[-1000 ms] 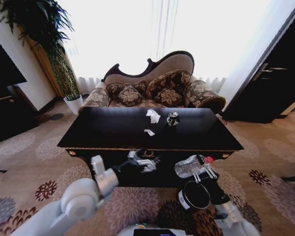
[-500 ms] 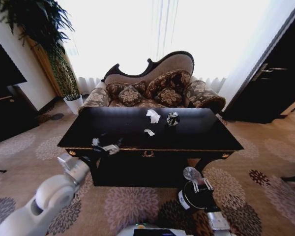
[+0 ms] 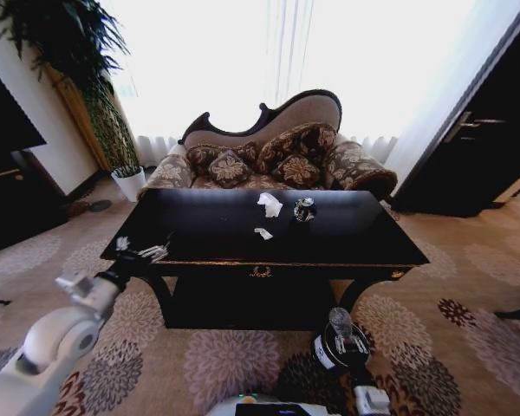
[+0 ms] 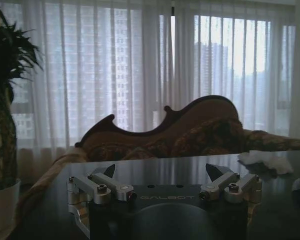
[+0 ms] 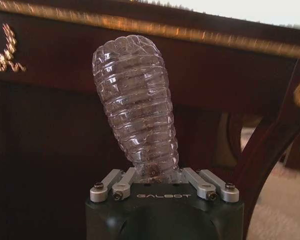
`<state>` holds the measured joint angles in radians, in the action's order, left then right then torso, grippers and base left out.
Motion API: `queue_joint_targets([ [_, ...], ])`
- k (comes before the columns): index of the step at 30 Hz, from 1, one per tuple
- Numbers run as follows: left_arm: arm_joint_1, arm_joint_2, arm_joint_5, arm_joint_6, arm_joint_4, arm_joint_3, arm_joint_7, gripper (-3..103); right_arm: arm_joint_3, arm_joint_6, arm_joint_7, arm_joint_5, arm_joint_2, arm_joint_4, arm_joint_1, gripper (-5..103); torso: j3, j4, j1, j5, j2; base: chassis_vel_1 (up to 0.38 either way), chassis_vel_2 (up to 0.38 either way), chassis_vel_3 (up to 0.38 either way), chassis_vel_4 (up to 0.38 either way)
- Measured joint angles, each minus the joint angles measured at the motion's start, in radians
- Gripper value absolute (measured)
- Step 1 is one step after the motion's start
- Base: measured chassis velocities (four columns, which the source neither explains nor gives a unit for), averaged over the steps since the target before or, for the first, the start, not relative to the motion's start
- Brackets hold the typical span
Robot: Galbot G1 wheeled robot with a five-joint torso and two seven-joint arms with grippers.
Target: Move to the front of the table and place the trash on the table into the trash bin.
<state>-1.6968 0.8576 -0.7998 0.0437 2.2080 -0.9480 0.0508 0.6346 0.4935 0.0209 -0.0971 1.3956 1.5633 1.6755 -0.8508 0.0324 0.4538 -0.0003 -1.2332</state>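
The black table (image 3: 208, 227) with gold trim (image 5: 200, 35) carries the trash: a crumpled white paper wad (image 3: 269, 204) (image 4: 265, 161), a tiny white scrap (image 3: 263, 233) and a dark crushed can (image 3: 304, 209). On the carpet in front of the table's right side stands the black trash bin (image 3: 328, 355). My right gripper (image 3: 352, 343) (image 5: 157, 176) is shut on the neck of a clear crushed plastic bottle (image 3: 340, 321) (image 5: 136, 105), held upright just over the bin. My left gripper (image 3: 144, 252) (image 4: 160, 174) hangs open and empty at the table's front left corner.
A patterned sofa (image 3: 277, 160) stands behind the table. A white plant pot (image 3: 130, 183) (image 4: 0, 205) with a tall plant sits at the back left, with dark furniture along the left wall and a dark door at right. Patterned carpet surrounds the table.
My left arm swung out from the table's front centre to its left front corner. My right gripper sank with the bottle down toward the bin.
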Motion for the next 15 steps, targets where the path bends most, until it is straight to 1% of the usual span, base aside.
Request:
queue_joint_targets([
  [2, -0.061, 0.037, -0.006, -0.025, -0.012, -0.052, 0.007, 100, -0.017, -0.018, 0.022, -0.049, -0.009, -0.063, -0.051, 25, 0.000, -0.0002, 0.000, 0.0000, 0.000, 0.000, 0.000, 0.000, 0.000],
  [3, -0.061, 0.037, -0.006, -0.025, -0.012, -0.052, 0.007, 100, -0.017, -0.018, 0.022, -0.049, -0.009, -0.063, -0.051, 25, 0.000, -0.0002, 0.000, 0.0000, 0.000, 0.000, 0.000, 0.000, 0.000],
  [6, -0.119, 0.083, -0.017, -0.052, -0.015, -0.110, 0.014, 100, -0.034, -0.029, 0.045, -0.114, -0.020, -0.153, -0.135, 25, 0.000, 0.0000, 0.000, 0.0000, 0.000, 0.000, 0.000, 0.000, 0.000],
  [7, -0.119, 0.083, -0.017, -0.052, -0.015, -0.110, 0.014, 100, -0.034, -0.029, 0.045, -0.114, -0.020, -0.153, -0.135, 25, 0.000, 0.0000, 0.000, 0.0000, 0.000, 0.000, 0.000, 0.000, 0.000],
  [10, -0.163, 0.126, -0.037, -0.067, 0.005, -0.159, 0.018, 100, -0.055, -0.043, 0.056, -0.147, -0.030, -0.247, -0.217, 25, 0.000, -0.0001, 0.000, 0.0001, 0.000, 0.000, 0.000, 0.000, 0.000],
  [12, -0.171, 0.134, -0.040, -0.070, 0.009, -0.169, 0.019, 100, -0.060, -0.043, 0.058, -0.146, -0.031, -0.269, -0.232, 25, 0.000, 0.0000, 0.000, 0.0001, 0.000, 0.000, 0.000, 0.000, 0.000],
  [15, -0.203, 0.160, -0.050, -0.085, 0.022, -0.199, 0.026, 100, -0.071, -0.041, 0.062, -0.137, -0.039, -0.392, -0.303, 25, 0.000, 0.0000, 0.000, 0.0003, 0.000, 0.000, 0.000, 0.000, 0.000],
])
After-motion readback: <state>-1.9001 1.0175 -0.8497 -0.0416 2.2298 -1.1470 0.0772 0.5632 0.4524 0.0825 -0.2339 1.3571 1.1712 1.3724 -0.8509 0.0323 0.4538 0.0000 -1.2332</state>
